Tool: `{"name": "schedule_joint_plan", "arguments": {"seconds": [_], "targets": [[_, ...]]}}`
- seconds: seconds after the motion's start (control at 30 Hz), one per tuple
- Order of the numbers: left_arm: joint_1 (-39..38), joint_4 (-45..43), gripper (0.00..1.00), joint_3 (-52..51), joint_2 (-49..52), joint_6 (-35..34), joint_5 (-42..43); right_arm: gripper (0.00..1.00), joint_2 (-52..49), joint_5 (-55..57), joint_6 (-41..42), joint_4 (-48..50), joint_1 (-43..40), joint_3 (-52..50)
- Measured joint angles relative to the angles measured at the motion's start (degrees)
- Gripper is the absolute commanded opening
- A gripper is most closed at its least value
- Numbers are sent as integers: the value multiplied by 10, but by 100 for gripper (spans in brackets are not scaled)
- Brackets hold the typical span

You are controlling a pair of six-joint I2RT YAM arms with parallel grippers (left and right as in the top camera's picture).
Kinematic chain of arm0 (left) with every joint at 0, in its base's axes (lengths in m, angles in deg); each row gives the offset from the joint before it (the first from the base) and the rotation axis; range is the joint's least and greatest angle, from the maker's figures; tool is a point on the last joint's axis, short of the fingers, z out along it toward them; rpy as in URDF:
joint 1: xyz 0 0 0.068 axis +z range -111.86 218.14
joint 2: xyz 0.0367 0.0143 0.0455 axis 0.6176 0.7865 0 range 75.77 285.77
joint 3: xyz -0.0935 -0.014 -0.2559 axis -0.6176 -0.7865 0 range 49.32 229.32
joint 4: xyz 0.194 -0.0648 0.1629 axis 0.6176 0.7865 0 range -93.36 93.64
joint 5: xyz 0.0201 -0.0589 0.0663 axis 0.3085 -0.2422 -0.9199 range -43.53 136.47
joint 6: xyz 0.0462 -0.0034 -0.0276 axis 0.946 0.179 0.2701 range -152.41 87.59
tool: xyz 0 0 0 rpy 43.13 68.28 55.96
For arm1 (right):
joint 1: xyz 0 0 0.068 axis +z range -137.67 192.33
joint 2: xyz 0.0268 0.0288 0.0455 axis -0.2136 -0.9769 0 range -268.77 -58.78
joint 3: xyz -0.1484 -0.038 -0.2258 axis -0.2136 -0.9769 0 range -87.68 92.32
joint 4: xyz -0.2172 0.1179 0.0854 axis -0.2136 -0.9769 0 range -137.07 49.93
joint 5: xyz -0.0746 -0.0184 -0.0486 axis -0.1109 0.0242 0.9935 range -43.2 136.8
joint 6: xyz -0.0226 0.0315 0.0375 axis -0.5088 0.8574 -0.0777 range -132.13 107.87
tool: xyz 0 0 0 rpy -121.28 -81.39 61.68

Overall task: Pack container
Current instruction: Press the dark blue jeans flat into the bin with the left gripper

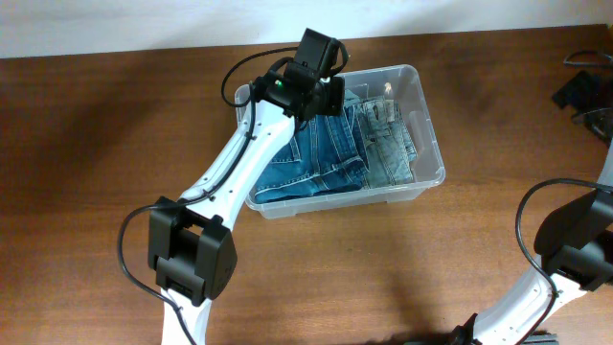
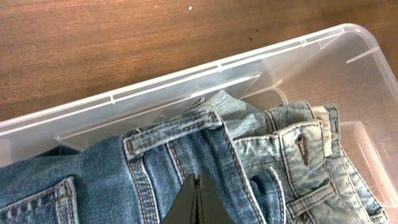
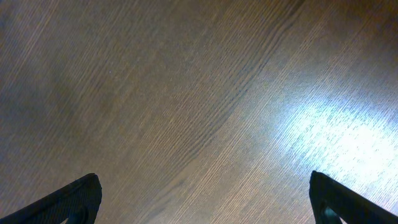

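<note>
The clear plastic container stands at the middle back of the wooden table. Folded darker blue jeans lie in its left half and lighter blue jeans in its right half. My left gripper is over the container's back edge, near the middle. In the left wrist view its fingers are shut together, tips in the air over the darker jeans below the waistband, with nothing seen between them. The lighter jeans and the container's rim also show there. My right gripper is open and empty over bare table.
The right arm is at the lower right of the overhead view. The right gripper and its cable are at the far right edge. A pale wall strip runs along the table's back edge.
</note>
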Motion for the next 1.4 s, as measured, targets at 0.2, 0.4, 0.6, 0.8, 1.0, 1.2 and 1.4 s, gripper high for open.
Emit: {"name": "schedule_joint_plan", "arguments": {"seconds": [0.2,0.4,0.6,0.8,1.0,1.2,1.4], "targets": [[-1,-25,1,0,12,1,8,99,0,0,0,0,0,0],[-9,-35,1,5,65,1,10,99,0,0,0,0,0,0],[-11,-31,1,12,66,2,8,98,0,0,0,0,0,0],[-12,-5,1,24,63,2,8,99,0,0,0,0,0,0],[-20,85,1,27,-2,2,59,99,0,0,0,0,0,0],[-37,194,1,38,-64,-1,116,98,0,0,0,0,0,0],[-48,267,1,26,-64,-4,131,98,0,0,0,0,0,0]]}}
